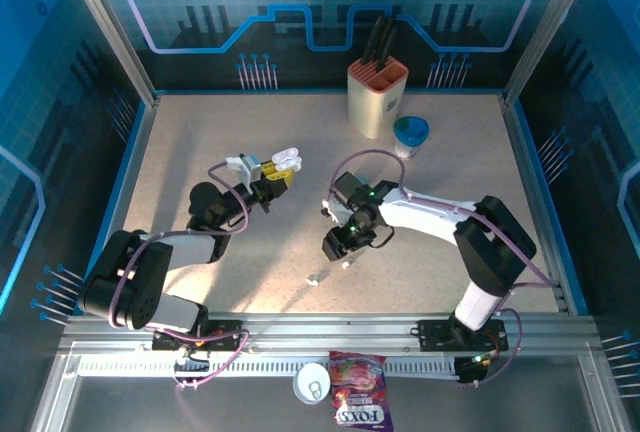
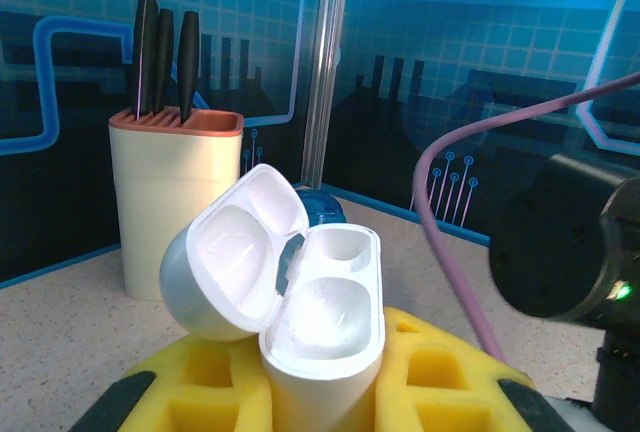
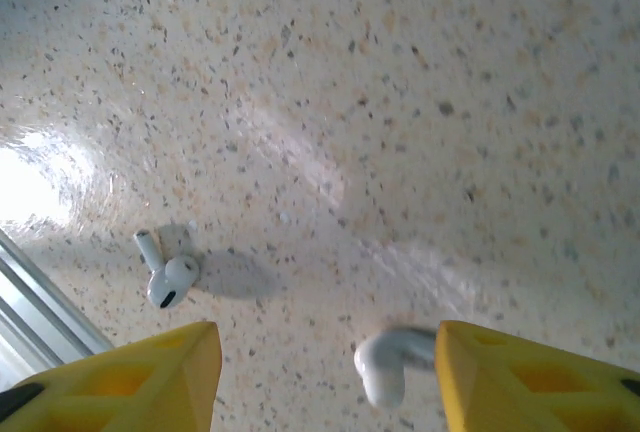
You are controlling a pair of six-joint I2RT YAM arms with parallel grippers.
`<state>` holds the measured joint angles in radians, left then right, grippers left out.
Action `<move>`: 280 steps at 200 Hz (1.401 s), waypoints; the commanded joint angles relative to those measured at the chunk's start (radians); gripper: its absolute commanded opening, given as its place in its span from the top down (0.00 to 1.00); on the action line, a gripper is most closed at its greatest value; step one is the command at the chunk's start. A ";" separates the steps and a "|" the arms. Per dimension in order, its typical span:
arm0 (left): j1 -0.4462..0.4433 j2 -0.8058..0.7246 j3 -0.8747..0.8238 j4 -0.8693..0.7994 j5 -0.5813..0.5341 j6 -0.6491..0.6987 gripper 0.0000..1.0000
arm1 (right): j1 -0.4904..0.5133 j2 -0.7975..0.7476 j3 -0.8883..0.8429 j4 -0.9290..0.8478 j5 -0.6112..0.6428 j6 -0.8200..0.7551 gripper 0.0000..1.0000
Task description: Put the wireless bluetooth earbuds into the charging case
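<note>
My left gripper [image 1: 272, 178] is shut on the white charging case [image 1: 286, 160], held above the table left of centre. In the left wrist view the charging case [image 2: 325, 317] stands upright between the yellow foam fingers [image 2: 215, 372], its lid [image 2: 235, 252] swung open to the left and both wells empty. My right gripper [image 3: 325, 340] is open, low over the table. One white earbud [image 3: 168, 279] lies on the table beyond the left finger [image 3: 140, 382]. A second earbud [image 3: 385, 364] lies on the table between the fingers, nearer the right one, blurred. From above, the two earbuds [image 1: 315, 277] lie just below my right gripper [image 1: 340, 249].
A cream knife block [image 1: 377, 92] with black handles stands at the back centre, a blue cup [image 1: 410, 132] beside it. A candy bag [image 1: 360, 407] and a white round lid [image 1: 312, 383] lie past the near rail. The right arm's purple cable [image 2: 450, 222] crosses beside the case.
</note>
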<state>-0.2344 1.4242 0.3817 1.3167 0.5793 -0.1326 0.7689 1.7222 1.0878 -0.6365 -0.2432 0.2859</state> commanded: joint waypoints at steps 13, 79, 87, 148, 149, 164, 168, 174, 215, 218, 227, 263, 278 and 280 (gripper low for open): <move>0.012 -0.030 -0.024 0.032 -0.013 0.000 0.94 | 0.018 0.080 0.032 -0.058 -0.022 -0.088 0.40; 0.016 -0.041 -0.020 0.015 -0.012 0.006 0.94 | 0.048 0.022 -0.045 -0.088 -0.037 -0.047 0.48; 0.015 -0.039 -0.020 0.015 -0.014 0.006 0.94 | 0.052 0.014 -0.053 -0.091 -0.034 -0.036 0.49; 0.015 -0.019 -0.017 0.038 -0.009 -0.009 0.94 | 0.067 0.002 -0.020 -0.147 0.040 -0.016 0.51; 0.015 -0.018 -0.017 0.039 -0.008 -0.009 0.94 | 0.067 0.006 -0.014 -0.150 0.043 -0.016 0.51; 0.015 -0.017 -0.016 0.045 -0.006 -0.015 0.94 | 0.070 0.033 0.020 -0.178 0.070 -0.018 0.52; 0.015 -0.016 -0.016 0.045 -0.004 -0.016 0.94 | 0.072 0.040 0.028 -0.183 0.073 -0.019 0.52; 0.015 -0.017 -0.018 0.044 -0.005 -0.015 0.94 | 0.075 0.050 0.042 -0.192 0.077 -0.020 0.52; 0.015 -0.025 -0.024 0.039 -0.007 -0.006 0.93 | 0.093 0.117 0.094 -0.227 0.105 -0.018 0.57; 0.015 -0.025 -0.024 0.038 -0.008 -0.006 0.94 | 0.093 0.120 0.097 -0.228 0.105 -0.018 0.58; 0.015 -0.025 -0.024 0.039 -0.007 -0.003 0.94 | 0.096 0.132 0.101 -0.230 0.110 -0.016 0.59; 0.017 -0.030 -0.021 0.030 -0.005 0.003 0.94 | 0.100 0.162 0.107 -0.228 0.112 -0.012 0.66; 0.017 -0.030 -0.021 0.029 -0.006 0.005 0.93 | 0.100 0.165 0.107 -0.240 0.120 -0.014 0.69; 0.017 -0.030 -0.021 0.029 -0.006 0.005 0.94 | 0.099 0.165 0.107 -0.242 0.122 -0.014 0.69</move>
<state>-0.2306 1.4063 0.3626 1.3148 0.5720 -0.1326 0.8566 1.8648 1.1778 -0.8303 -0.1364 0.2684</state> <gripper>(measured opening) 0.180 0.330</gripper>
